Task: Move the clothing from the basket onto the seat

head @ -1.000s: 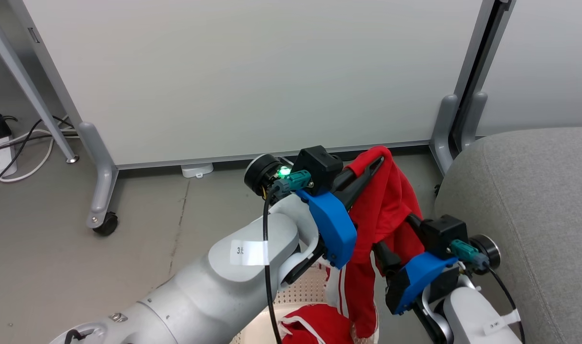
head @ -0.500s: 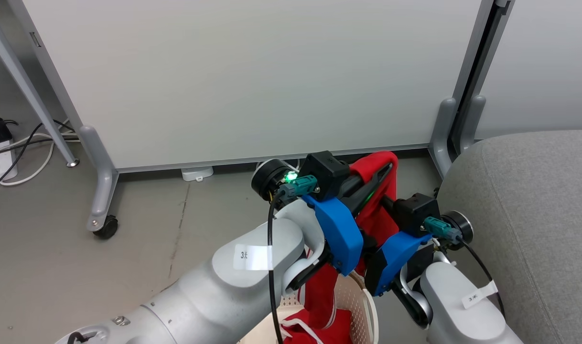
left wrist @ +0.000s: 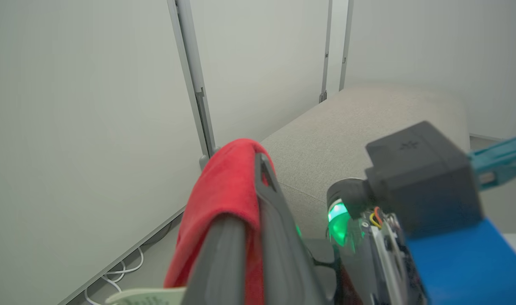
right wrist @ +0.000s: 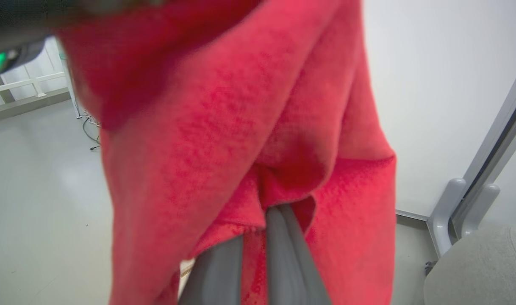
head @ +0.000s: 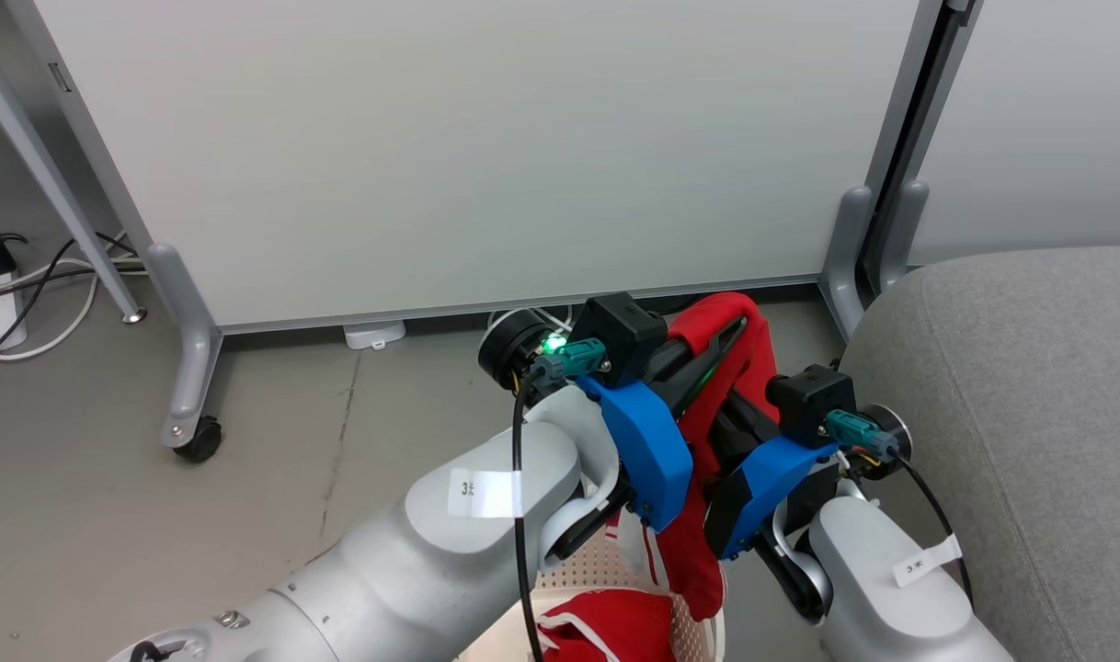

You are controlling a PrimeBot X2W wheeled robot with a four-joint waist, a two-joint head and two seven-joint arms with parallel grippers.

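A red garment (head: pixel 739 317) is draped over the fingertips of my left gripper (head: pixel 727 333), which is shut on it well above the basket (head: pixel 589 563); its tail with white striped trim hangs down toward the basket. In the left wrist view the garment (left wrist: pixel 224 190) folds over the left gripper (left wrist: pixel 258 169). My right gripper (right wrist: pixel 279 212) is shut on a lower fold of the same garment (right wrist: pixel 241 127), just right of the left one. A second red garment (head: pixel 606 627) lies in the basket. The grey seat (head: pixel 1029 386) fills the right side.
A white partition panel (head: pixel 486 156) stands close behind, with a castered leg (head: pixel 188 405) on the left and a post foot (head: pixel 845 239) beside the seat. Cables and a power strip (head: pixel 8 276) lie on the grey floor at far left.
My right gripper has moved up and left, closing in beside the left gripper. The garment's hanging tail has lifted a little. The camera shifted slightly.
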